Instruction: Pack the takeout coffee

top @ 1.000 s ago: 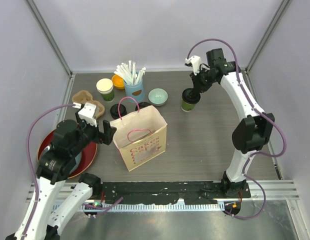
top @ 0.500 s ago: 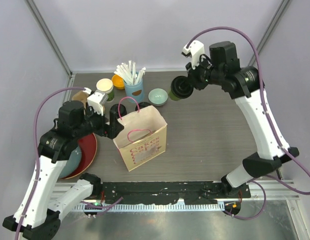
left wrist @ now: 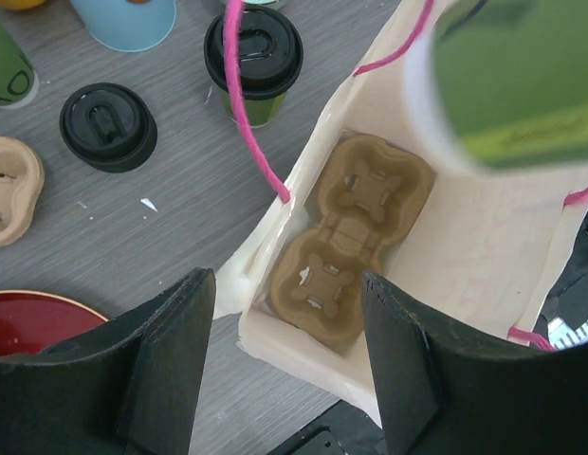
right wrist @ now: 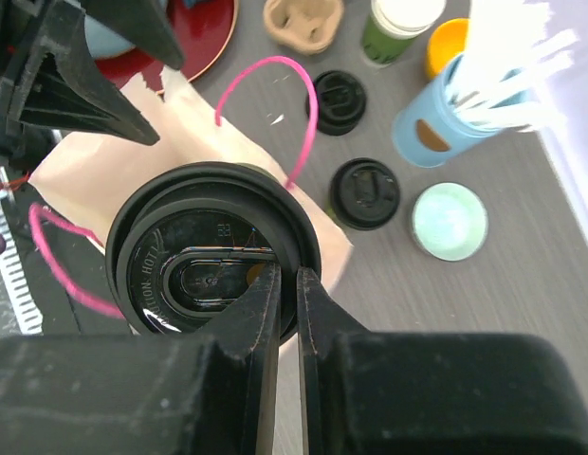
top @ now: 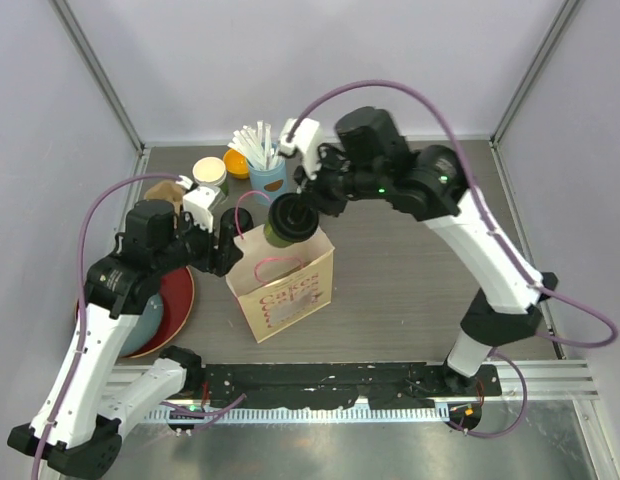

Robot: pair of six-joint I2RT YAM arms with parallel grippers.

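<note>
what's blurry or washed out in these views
Left wrist: the green cup, close to the lens, is out of focus, while the cup carrier in the paper bag is sharp. Right wrist: the black lid is crisp; the white straws in the corner are blown out and soft. Top external: even light, faint shadows, the moving right arm blurred.

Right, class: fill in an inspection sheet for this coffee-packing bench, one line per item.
Surface: grey wood-grain table.
Job's things: lidded cup held above the open paper bag; second lidded cup standing on the table; cardboard carrier inside the bag.
Clutter: loose lid, lidless cup, straw cup, pale bowl, red plate, spare carrier.
Grippers: right gripper shut on the held cup's rim; left gripper open at the bag's edge.
Cables: purple cable looping above each arm.
Surroundings: plain pale walls.
</note>
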